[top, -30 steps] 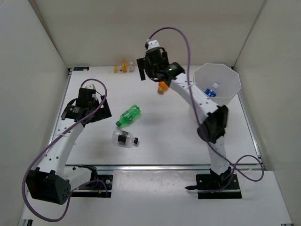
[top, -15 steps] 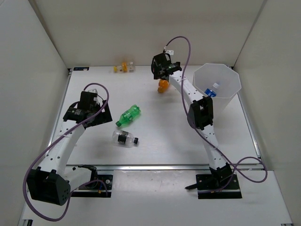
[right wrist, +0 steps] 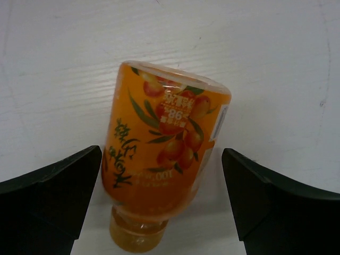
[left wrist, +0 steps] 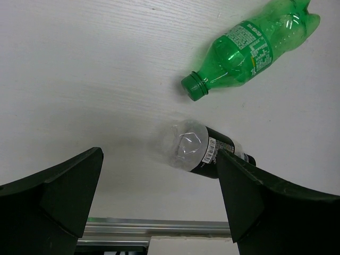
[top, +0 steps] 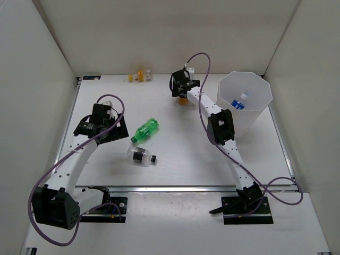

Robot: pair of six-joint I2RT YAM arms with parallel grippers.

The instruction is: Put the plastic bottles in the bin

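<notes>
1. The right arm (top: pixel 223 133) is extended far up the overhead frame. The right gripper (top: pixel 181 89) sits at upper centre, jaws spread wide either side of the orange bottle (right wrist: pixel 164 154) lying between them.
2. The left arm (top: pixel 74 159) is bent at centre left. The left gripper (left wrist: pixel 159 202) is spread open over the clear black-labelled bottle (left wrist: pixel 204 151), with the green bottle (left wrist: pixel 249 48) at the wrist view's upper right.
3. The bin (top: pixel 247 119) stands at upper right with a blue bottle (top: pixel 237 104) inside.
</notes>
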